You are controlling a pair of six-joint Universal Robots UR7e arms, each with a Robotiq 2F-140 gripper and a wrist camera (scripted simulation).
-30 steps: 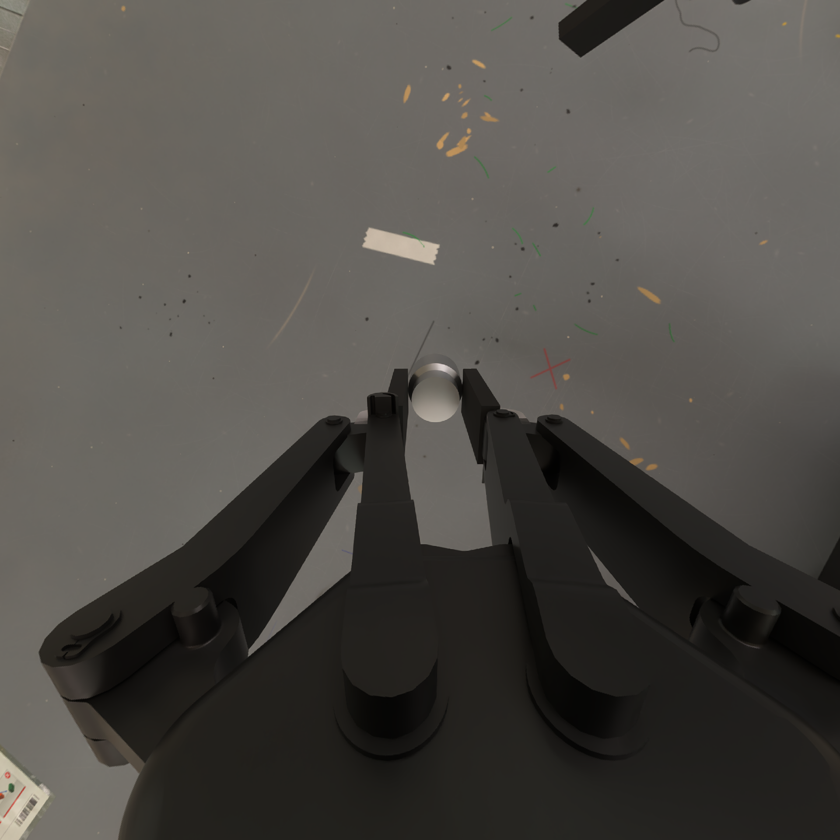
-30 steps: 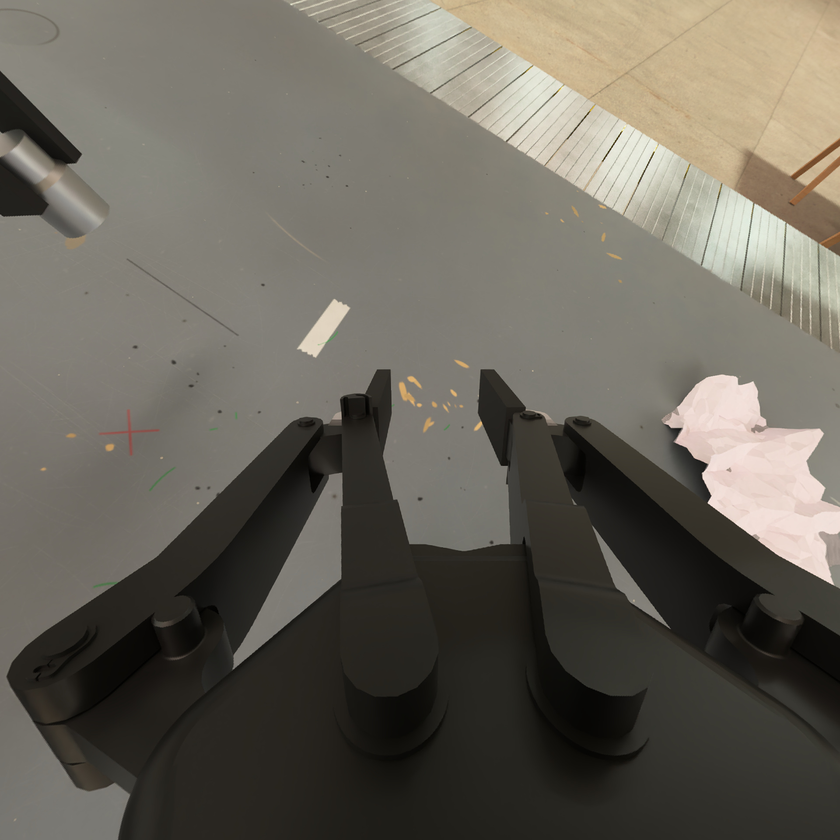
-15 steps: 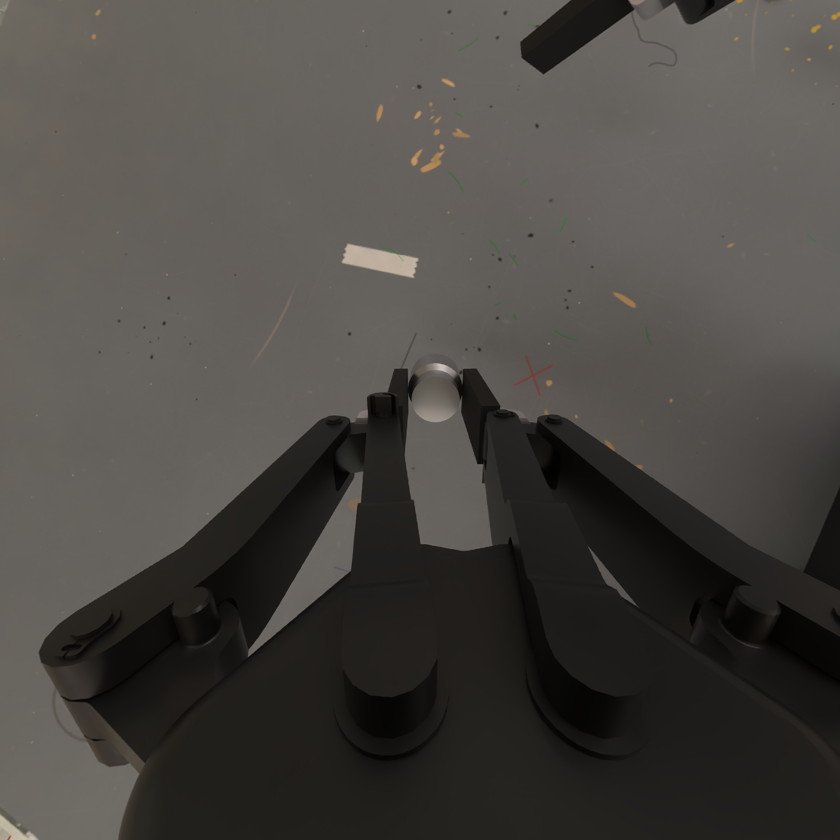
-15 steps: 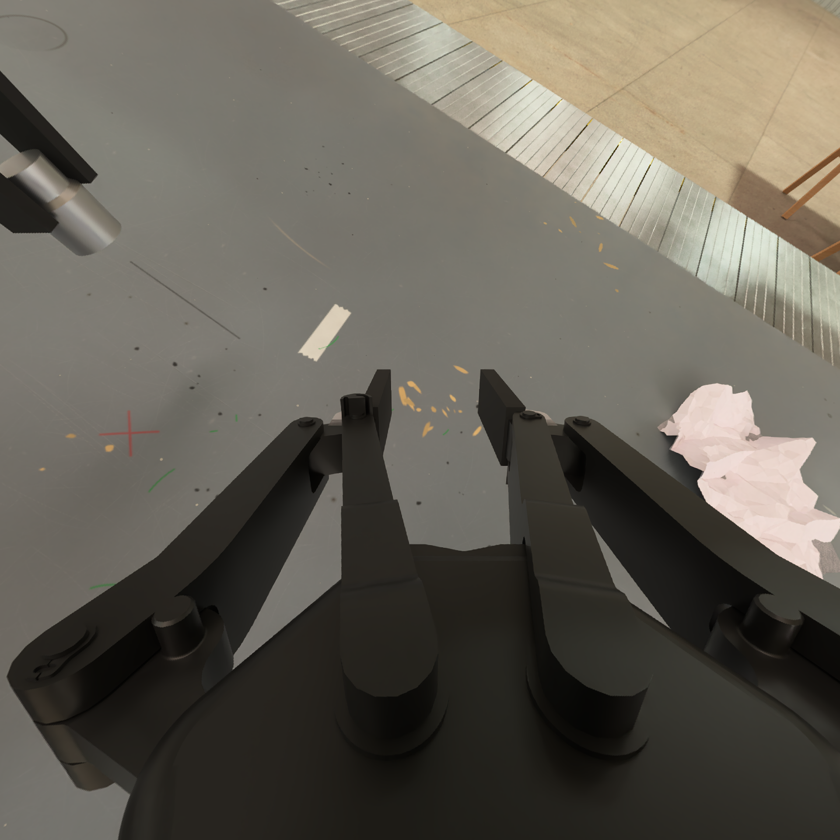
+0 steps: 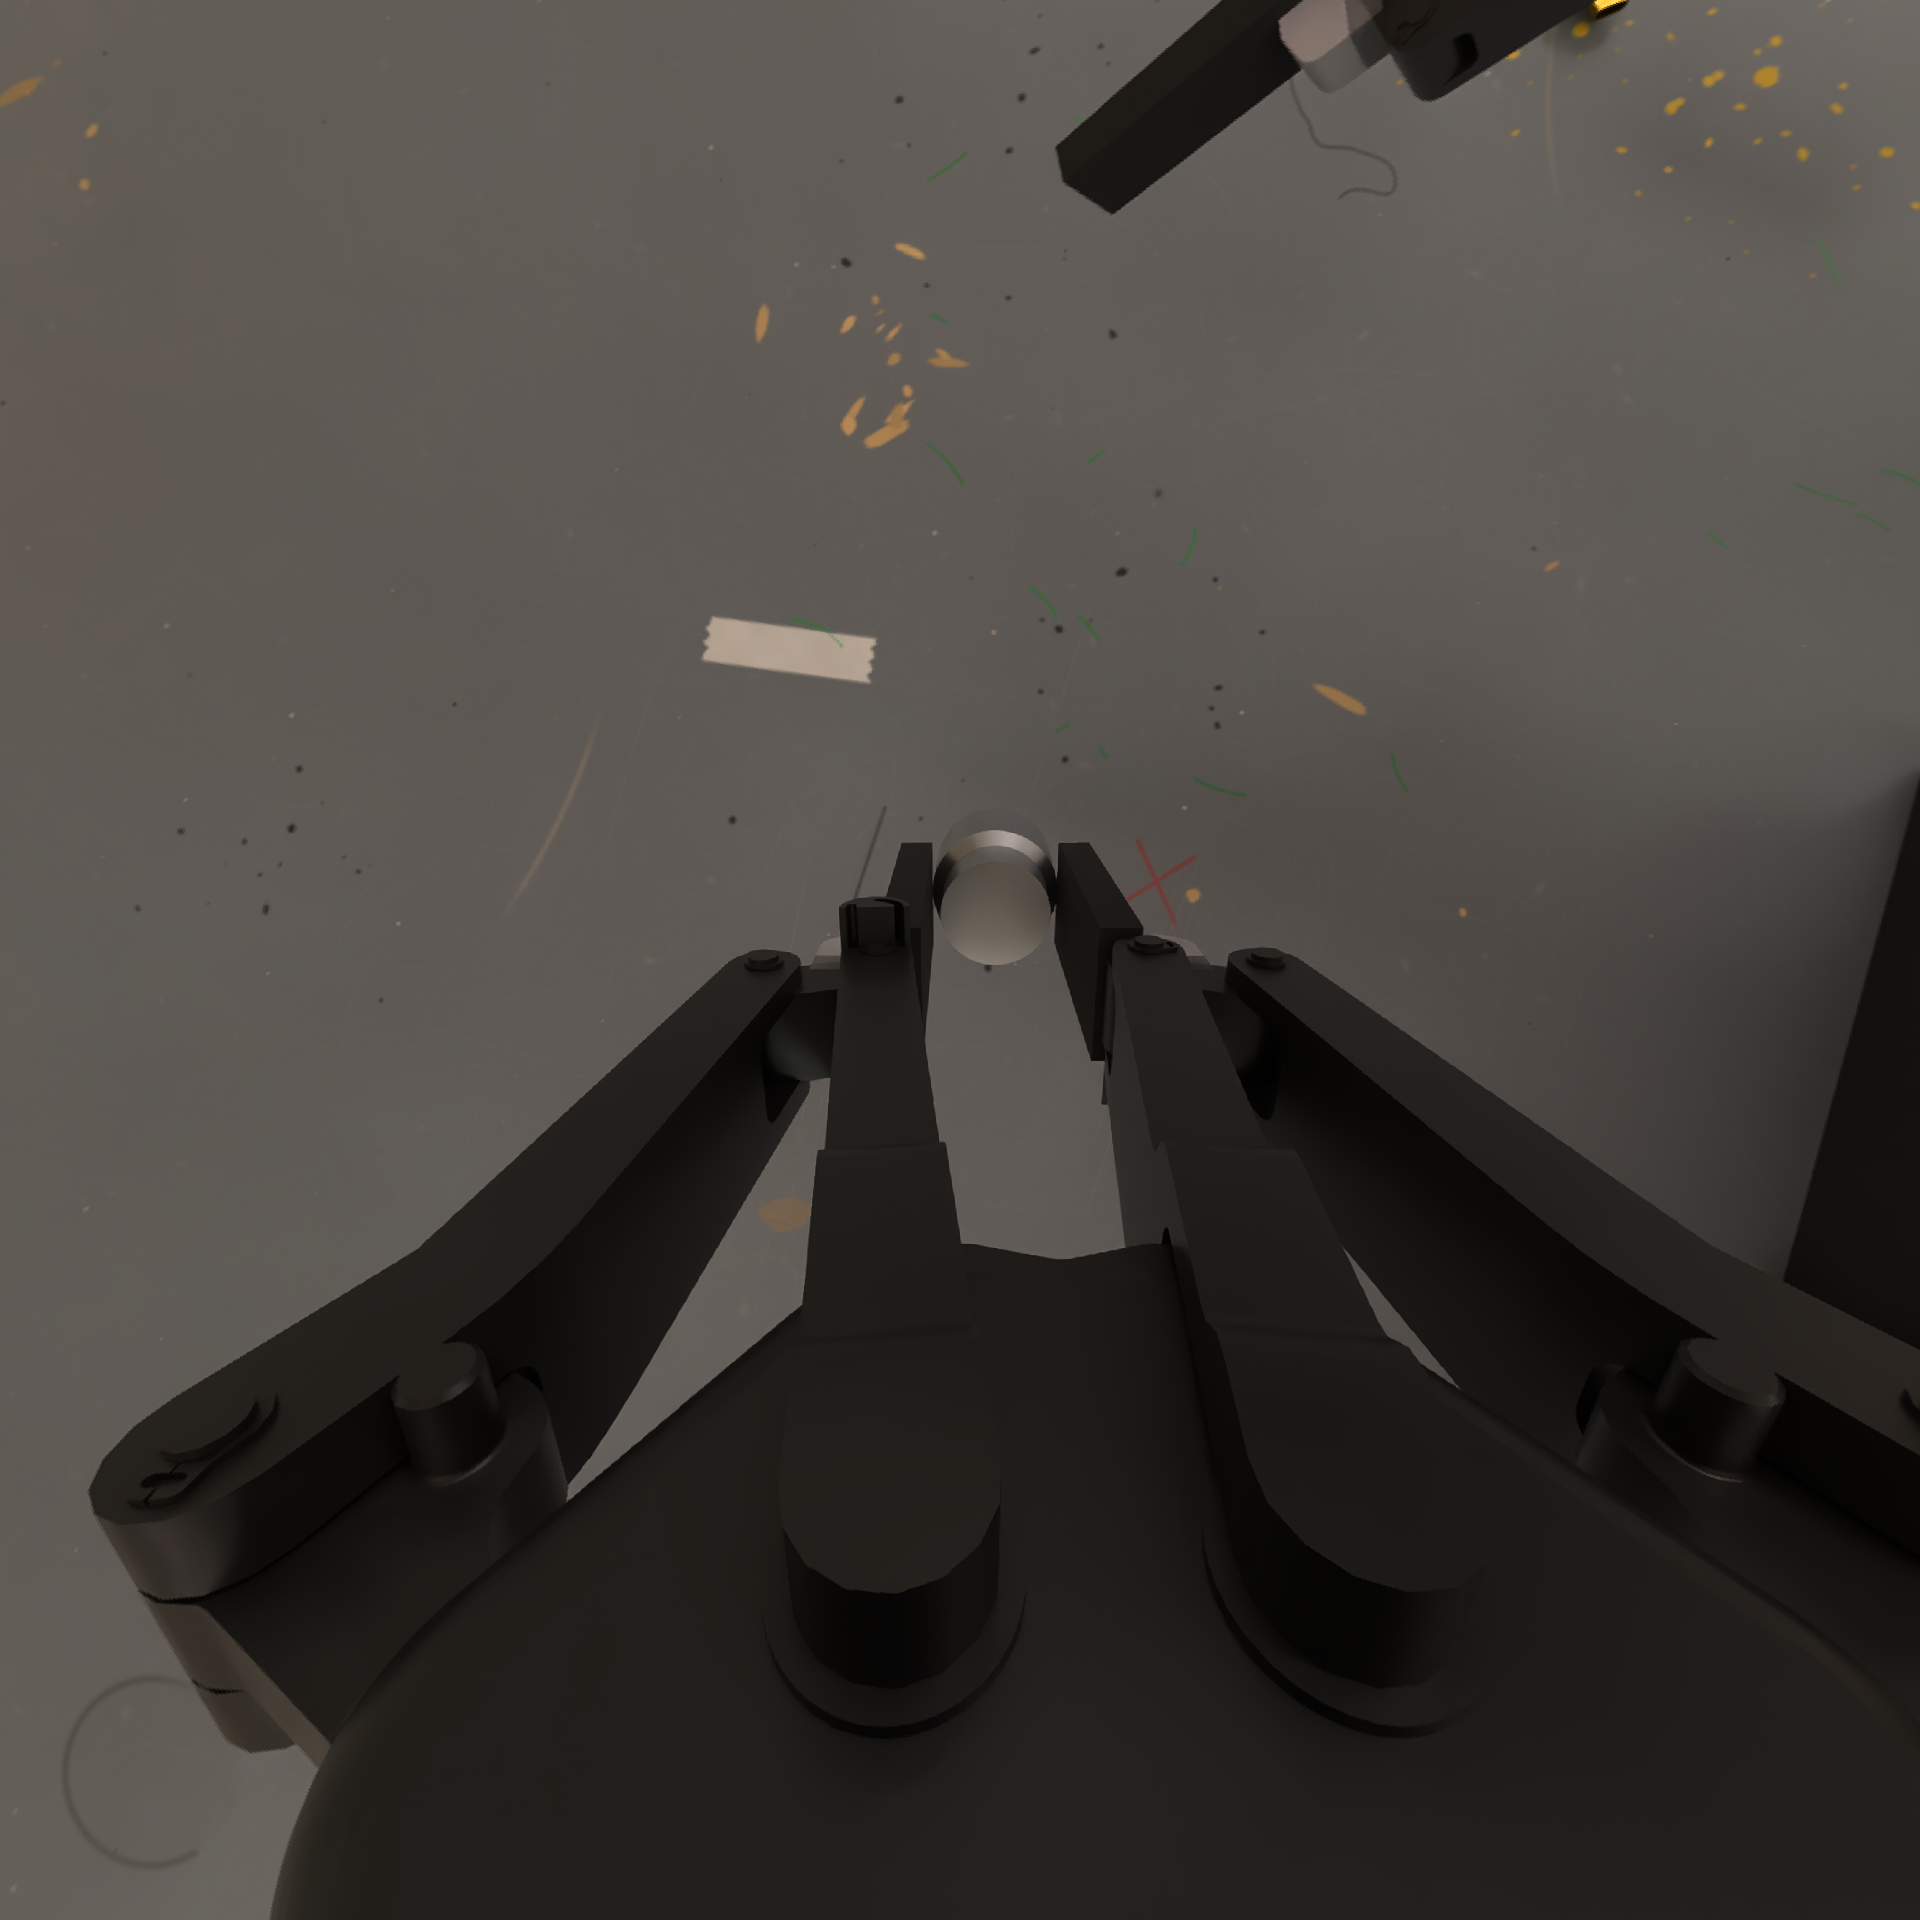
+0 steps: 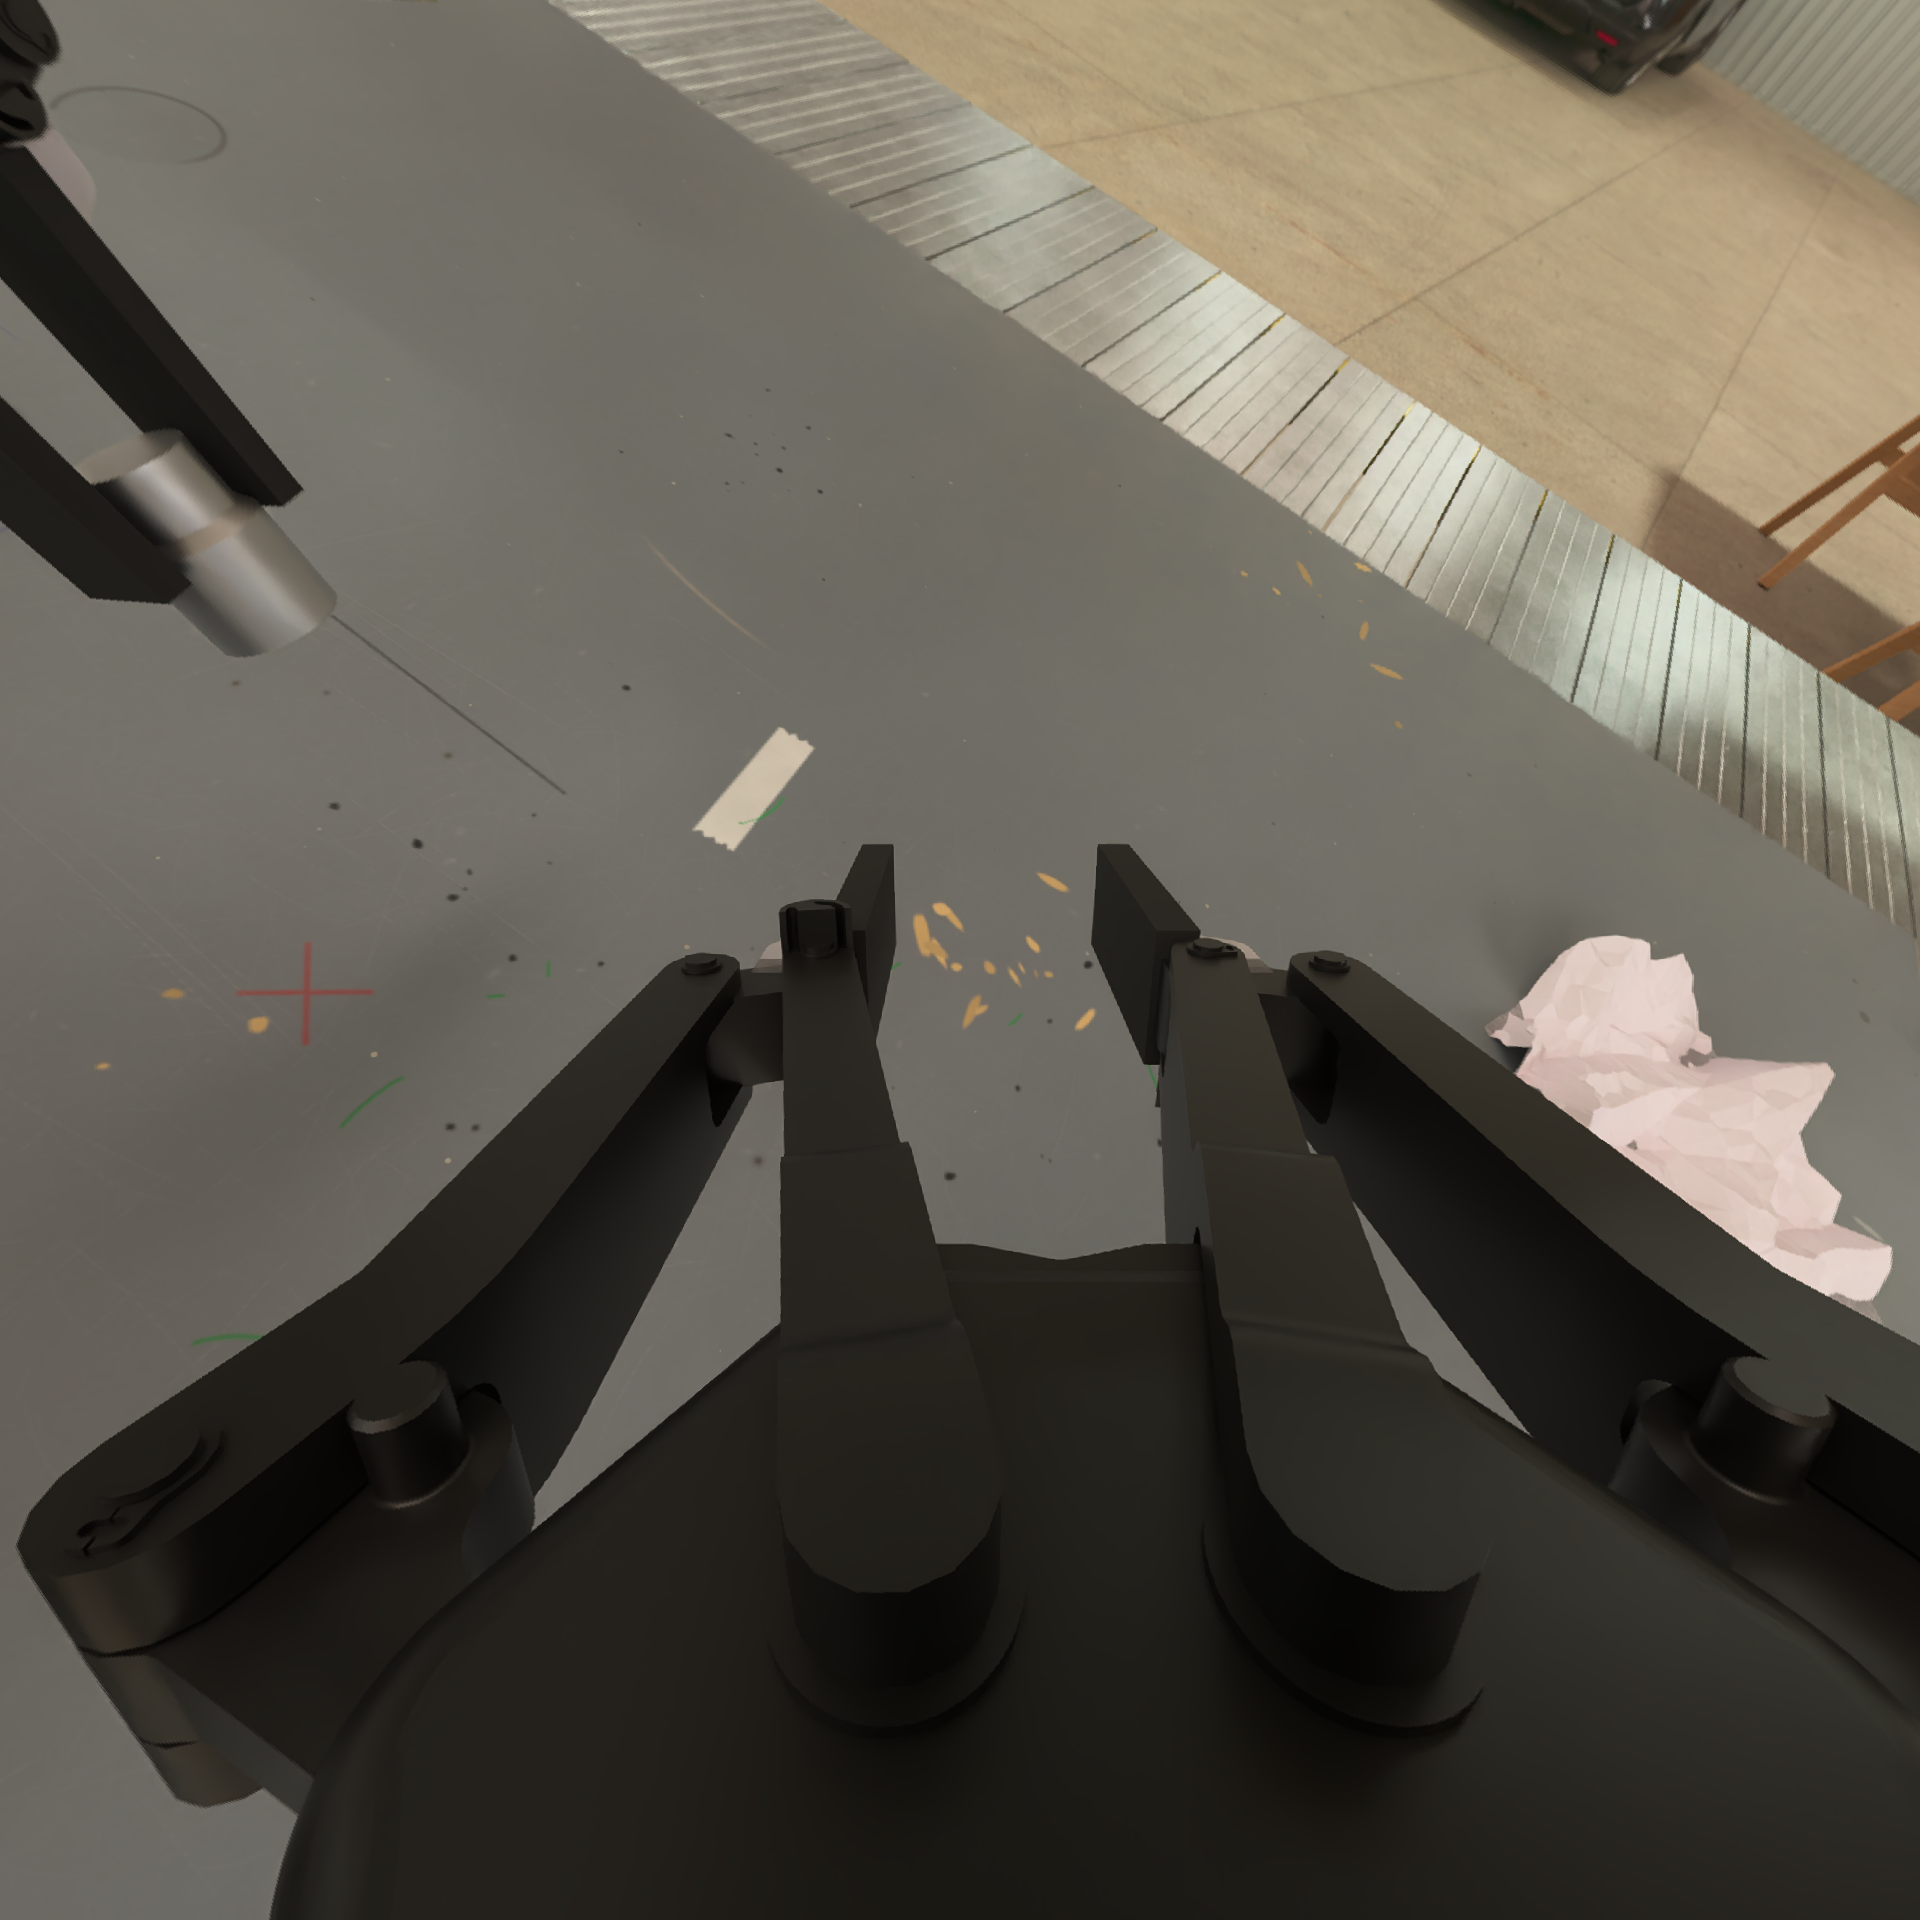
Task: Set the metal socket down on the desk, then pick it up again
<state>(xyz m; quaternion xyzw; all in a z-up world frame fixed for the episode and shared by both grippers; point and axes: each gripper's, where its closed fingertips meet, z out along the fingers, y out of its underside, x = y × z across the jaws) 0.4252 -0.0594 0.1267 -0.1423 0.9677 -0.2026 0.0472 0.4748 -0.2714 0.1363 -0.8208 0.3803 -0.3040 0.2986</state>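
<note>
— Overhead, what has the left end effector [image 5: 994, 883] got between its black fingers?

— The metal socket [image 5: 992, 902], a stepped steel cylinder with a brushed, satin sheen. Its flat pads are clamped on the narrower section from both sides, and the wider end sticks out past the tips, seen from the right wrist view [image 6: 223, 556]. It hangs clear of the tabletop [image 5: 416, 468], tilted downward.

— And that surface?

— Matte dark grey, scuffed. Orange flecks [image 5: 883, 416] like shavings, black specks, thin green strokes, a long fine scratch. A short strip of cream masking tape [image 5: 790, 649] with ragged ends lies ahead of the socket; a small red cross [image 5: 1158, 881] is drawn just to its right.

— The other arm?

— The right end effector [image 6: 994, 904] hovers with fingers parted, nothing between them, over the orange flecks. A crumpled ball of pale pink paper [image 6: 1683, 1122], all sharp facets, sits beside its right linkage. Behind runs a ribbed metal edge [image 6: 1351, 436], then a tan floor.

— So where is the socket relative to that one?

— Well apart, up and to its left.
</note>
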